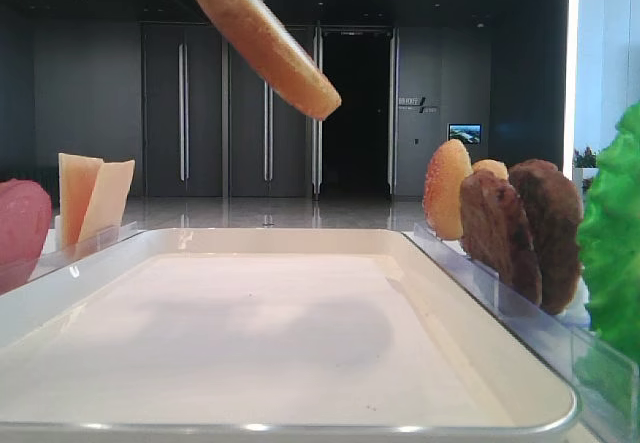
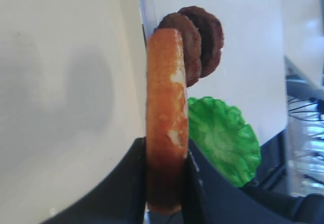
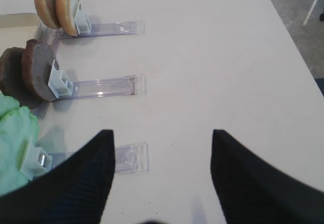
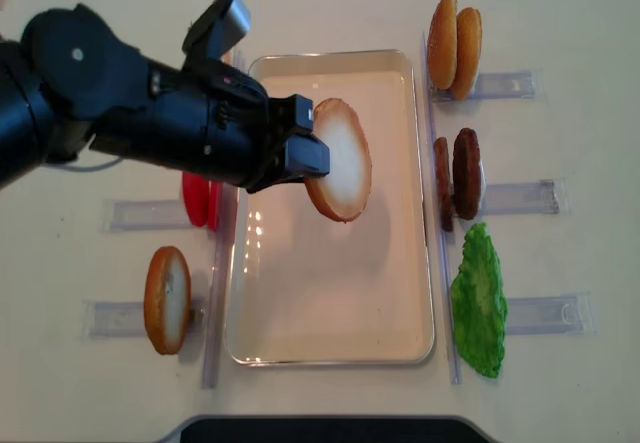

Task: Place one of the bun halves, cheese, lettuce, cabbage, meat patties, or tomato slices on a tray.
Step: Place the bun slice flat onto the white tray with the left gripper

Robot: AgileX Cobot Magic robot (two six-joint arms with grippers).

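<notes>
Bun half (image 4: 338, 161) in left end effector (image 4: 305, 148), above tray (image 4: 330, 348).

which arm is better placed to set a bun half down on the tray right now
Left. Its claw is shut on the round golden-edged, pale-faced bun half, held in the air above the bare cream-white rectangular tray. The right claw is open, holds nothing and hangs over the table beside the clear plastic holders.

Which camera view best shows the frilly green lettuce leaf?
The overhead exterior view: the frilly green lettuce leaf shows whole, right of the cream tray. The low exterior view crops it; the left wrist shows most; the right wrist shows an edge.
</notes>
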